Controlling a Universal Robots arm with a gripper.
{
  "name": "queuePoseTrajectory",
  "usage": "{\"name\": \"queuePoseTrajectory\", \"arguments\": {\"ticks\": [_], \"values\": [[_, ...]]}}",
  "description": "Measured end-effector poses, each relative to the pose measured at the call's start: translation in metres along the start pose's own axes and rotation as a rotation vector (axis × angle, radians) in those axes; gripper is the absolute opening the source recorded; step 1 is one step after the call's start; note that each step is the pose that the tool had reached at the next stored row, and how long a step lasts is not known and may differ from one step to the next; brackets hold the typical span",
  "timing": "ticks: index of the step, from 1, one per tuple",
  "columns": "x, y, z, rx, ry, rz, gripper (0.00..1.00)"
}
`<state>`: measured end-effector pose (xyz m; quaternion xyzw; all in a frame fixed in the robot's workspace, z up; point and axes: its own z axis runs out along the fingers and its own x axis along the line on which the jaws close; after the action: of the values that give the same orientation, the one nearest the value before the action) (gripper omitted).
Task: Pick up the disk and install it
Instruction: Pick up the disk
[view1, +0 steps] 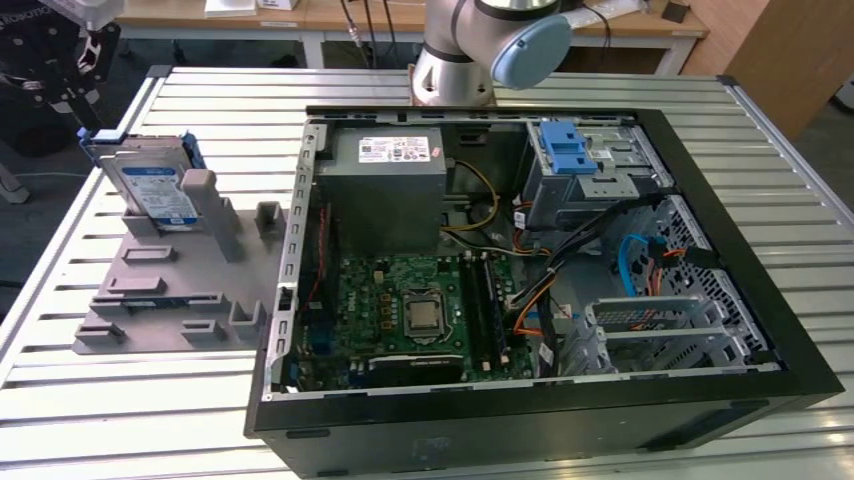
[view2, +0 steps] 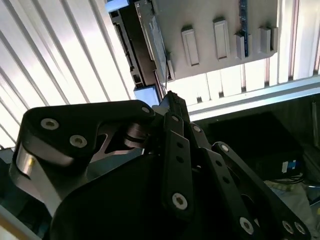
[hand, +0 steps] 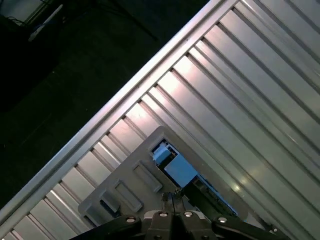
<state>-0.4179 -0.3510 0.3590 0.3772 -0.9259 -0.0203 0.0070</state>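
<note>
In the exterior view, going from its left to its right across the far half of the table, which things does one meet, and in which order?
The disk, standing in the grey holder → the grey power-supply box → the metal cage with the blue latch.

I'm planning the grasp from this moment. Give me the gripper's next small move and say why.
Probably open the gripper first. Its fingers look pressed together close to the disk, which stands upright in the grey holder, ungrasped. Closed, it could not straddle the disk's edge.
</note>
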Motion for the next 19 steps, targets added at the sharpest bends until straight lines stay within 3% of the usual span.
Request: {"name": "queuePoseTrajectory", "arguments": {"ticks": [19], "values": [[0.0, -0.0001, 0.0029, -0.0013, 0.0108, -0.329, 0.11]]}}
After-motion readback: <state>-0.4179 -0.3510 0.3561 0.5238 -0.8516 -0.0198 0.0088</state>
